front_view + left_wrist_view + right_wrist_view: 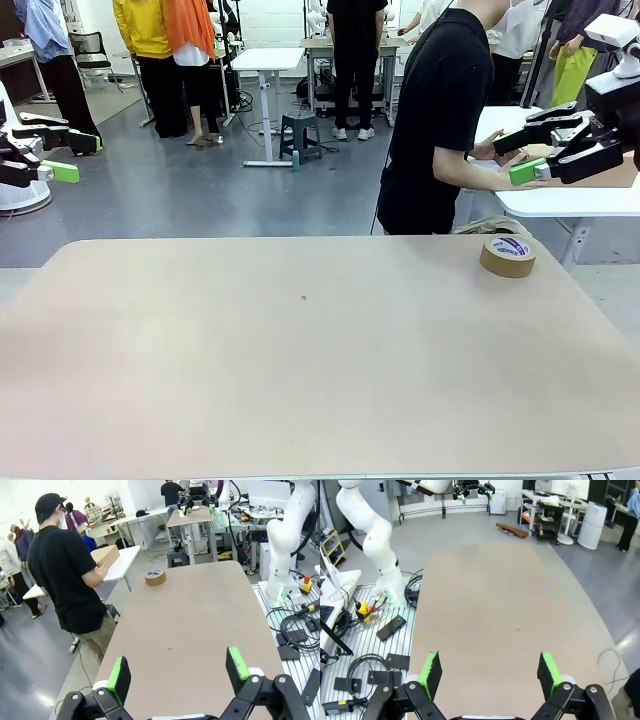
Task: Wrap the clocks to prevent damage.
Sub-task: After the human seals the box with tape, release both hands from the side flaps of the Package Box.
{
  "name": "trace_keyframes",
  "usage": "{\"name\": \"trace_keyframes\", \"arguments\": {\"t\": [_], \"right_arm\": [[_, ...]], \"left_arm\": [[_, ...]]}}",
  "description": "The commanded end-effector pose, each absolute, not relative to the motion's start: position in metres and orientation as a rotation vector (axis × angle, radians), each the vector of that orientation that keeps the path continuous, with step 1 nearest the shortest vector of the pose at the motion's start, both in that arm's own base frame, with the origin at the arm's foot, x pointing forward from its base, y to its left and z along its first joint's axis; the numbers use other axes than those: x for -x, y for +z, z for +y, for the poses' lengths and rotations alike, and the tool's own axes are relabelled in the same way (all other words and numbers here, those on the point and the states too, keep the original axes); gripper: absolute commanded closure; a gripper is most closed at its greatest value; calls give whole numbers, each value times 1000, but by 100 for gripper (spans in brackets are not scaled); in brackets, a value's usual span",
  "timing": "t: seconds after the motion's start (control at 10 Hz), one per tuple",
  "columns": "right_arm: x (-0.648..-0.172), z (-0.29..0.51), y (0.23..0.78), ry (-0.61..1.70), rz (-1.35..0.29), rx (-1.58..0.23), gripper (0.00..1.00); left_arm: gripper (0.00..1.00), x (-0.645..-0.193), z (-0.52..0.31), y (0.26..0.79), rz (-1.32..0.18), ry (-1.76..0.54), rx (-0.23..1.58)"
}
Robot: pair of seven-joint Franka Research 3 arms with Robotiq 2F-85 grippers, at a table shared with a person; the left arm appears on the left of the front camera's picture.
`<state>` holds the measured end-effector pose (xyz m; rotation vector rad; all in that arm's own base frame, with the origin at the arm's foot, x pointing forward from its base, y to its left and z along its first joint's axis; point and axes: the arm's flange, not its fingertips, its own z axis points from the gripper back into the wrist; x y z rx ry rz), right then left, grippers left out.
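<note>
No clocks show in these views. My left gripper (72,156) hangs open at the far left, off the table's edge; in its own view its jaws (178,667) stand wide apart above the tan table (300,360), holding nothing. Raised at the far right, my right gripper (516,158) is also open and empty, in front of the person's hands; its wrist view shows it (488,672) wide open over the table (490,605).
A roll of brown tape (508,255) (155,577) lies flat near the table's far right corner. A person in a black shirt (440,110) (65,570) stands past the far edge, hands on a cardboard box (105,555) on a white side table (560,205).
</note>
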<state>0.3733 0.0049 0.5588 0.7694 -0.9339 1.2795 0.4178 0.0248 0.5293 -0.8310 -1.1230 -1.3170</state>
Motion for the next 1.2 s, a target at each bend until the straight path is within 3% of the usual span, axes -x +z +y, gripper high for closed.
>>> {"name": "trace_keyframes", "arguments": {"t": [0.0, 1.1], "right_arm": [[-376, 6, 557, 1282, -956, -779, 0], [-376, 6, 557, 1282, -956, -779, 0]], "left_arm": [[0, -417, 24, 529, -1123, -1320, 839], [0, -417, 24, 529, -1123, -1320, 839]]}}
